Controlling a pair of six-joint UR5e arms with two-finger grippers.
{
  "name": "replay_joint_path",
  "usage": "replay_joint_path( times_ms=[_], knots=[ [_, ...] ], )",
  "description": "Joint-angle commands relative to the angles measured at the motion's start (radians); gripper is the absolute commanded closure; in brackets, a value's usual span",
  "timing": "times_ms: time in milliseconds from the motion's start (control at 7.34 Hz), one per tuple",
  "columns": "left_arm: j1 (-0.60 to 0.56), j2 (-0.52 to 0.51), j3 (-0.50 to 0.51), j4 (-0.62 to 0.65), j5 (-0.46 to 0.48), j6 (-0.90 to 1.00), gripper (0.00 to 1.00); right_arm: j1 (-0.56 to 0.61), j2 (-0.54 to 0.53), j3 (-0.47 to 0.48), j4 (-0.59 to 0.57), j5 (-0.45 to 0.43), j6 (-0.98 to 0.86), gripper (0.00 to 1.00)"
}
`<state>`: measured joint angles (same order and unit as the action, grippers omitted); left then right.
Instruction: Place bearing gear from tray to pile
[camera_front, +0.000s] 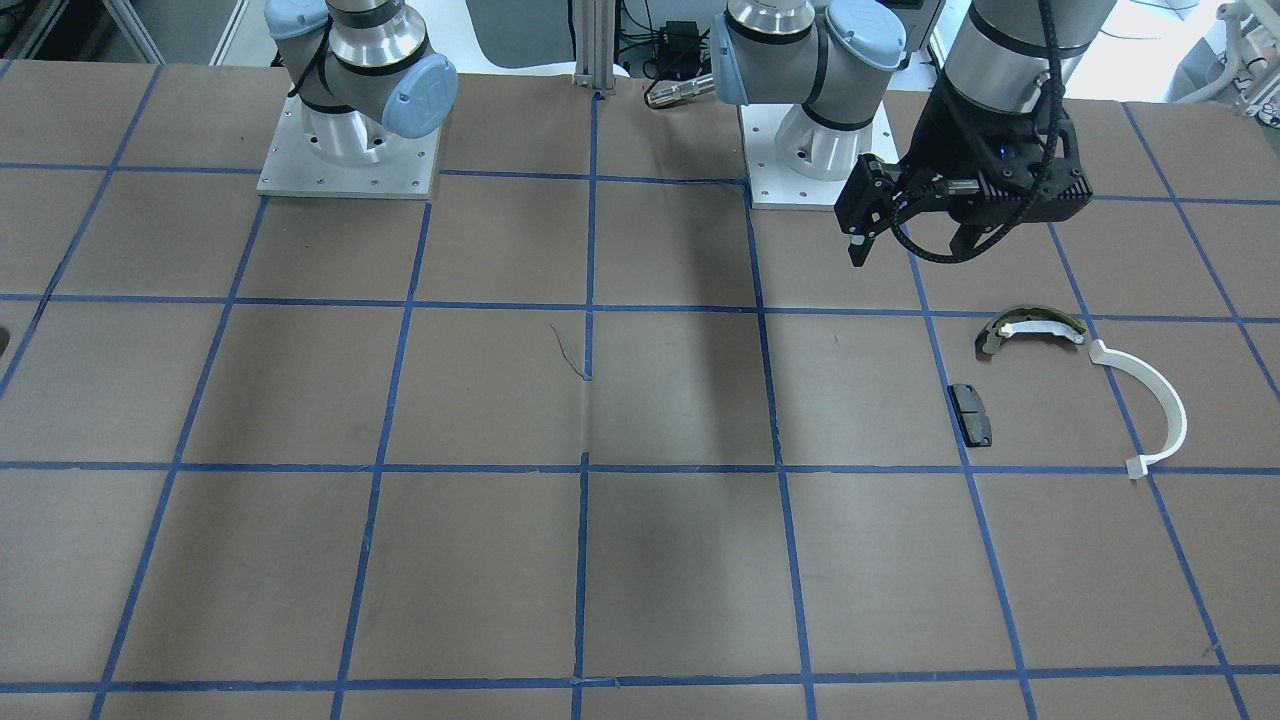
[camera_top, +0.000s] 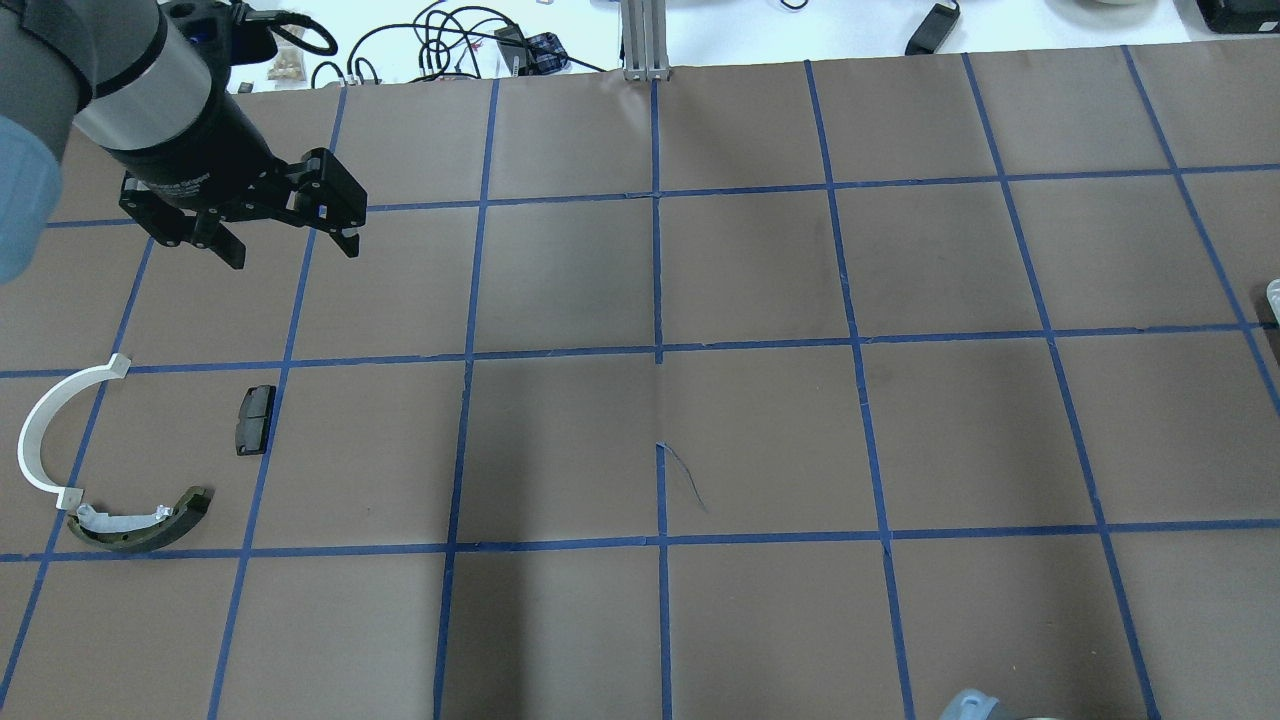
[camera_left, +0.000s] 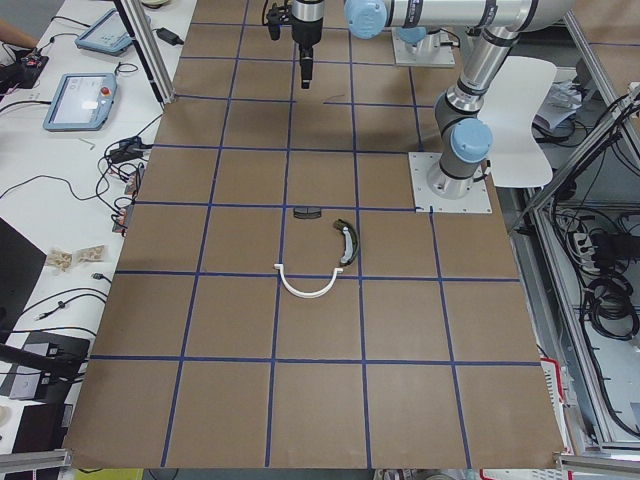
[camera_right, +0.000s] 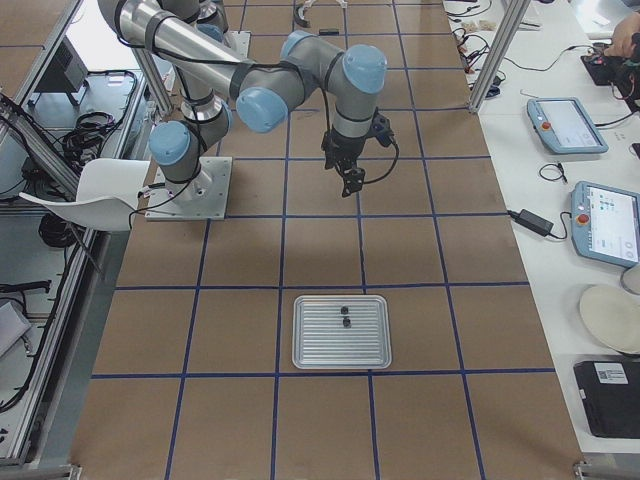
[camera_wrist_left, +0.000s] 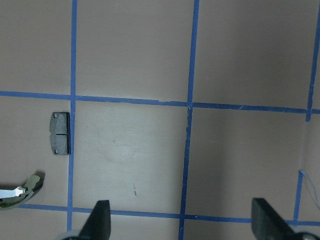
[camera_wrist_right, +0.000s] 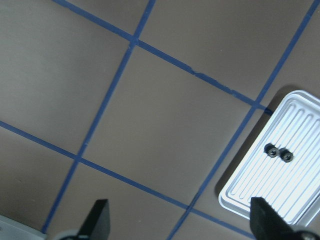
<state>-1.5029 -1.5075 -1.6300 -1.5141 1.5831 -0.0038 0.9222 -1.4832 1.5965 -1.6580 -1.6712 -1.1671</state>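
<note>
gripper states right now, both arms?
Left gripper: open, holding nothing.
Right gripper: open, holding nothing.

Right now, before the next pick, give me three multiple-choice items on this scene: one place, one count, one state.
1. Where do the bearing gears lie?
A. On the ribbed metal tray
B. In a plastic bin
C. Between a gripper's fingers

2. How many parts make up the pile?
A. Two
B. Three
C. Five

3. How is the left gripper?
A. Shut on a gear
B. Open and empty
C. Shut on the tray's rim

Key: 1 A, both gears sit on the tray in the right wrist view. 2 B, a white half-ring, an olive-and-white curved piece and a black pad. 3 B, its fingers stand apart with nothing between.
</note>
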Motion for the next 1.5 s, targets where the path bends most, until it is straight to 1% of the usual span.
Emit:
replay_joint_path(
  times_ms=[0, 136, 272, 408, 545, 681, 817, 953, 1225, 1362],
  knots=[
    [0.001, 0.001, -0.004, 0.0, 0.0, -0.001, 0.0, -0.071, 0.088, -0.003, -0.142, 0.001, -0.287, 0.0],
    [0.004, 0.0, -0.005, 0.0, 0.0, 0.002, 0.0, -0.109, 0.121, -0.003, -0.149, 0.01, -0.392, 0.0],
    [0.001, 0.003, -0.007, 0.0, 0.0, 0.001, 0.0, -0.115, 0.164, -0.009, -0.167, 0.01, -0.483, 0.0],
    [0.001, 0.003, -0.007, 0.0, -0.002, -0.001, 0.0, -0.117, 0.199, -0.009, -0.234, 0.004, -0.597, 0.0],
    [0.001, -0.003, 0.001, 0.0, 0.0, 0.001, 0.0, -0.123, 0.227, -0.009, -0.273, 0.002, -0.679, 0.0],
    [0.001, 0.01, -0.013, 0.0, 0.0, 0.001, 0.0, -0.169, 0.25, -0.01, -0.275, 0.011, -0.721, 0.0],
    [0.001, 0.007, -0.01, 0.0, 0.0, 0.001, 0.0, -0.183, 0.291, -0.013, -0.299, 0.011, -0.797, 0.0],
    [0.001, 0.003, -0.005, 0.0, 0.0, -0.001, 0.0, -0.187, 0.325, -0.013, -0.365, 0.013, -0.863, 0.0],
    [0.001, 0.004, -0.007, 0.0, 0.0, 0.001, 0.0, -0.204, 0.383, -0.013, -0.385, 0.015, -0.977, 0.0],
    [0.001, -0.002, -0.002, 0.0, 0.0, 0.001, 0.0, -0.206, 0.402, -0.01, -0.414, 0.013, -1.011, 0.0]
  ],
)
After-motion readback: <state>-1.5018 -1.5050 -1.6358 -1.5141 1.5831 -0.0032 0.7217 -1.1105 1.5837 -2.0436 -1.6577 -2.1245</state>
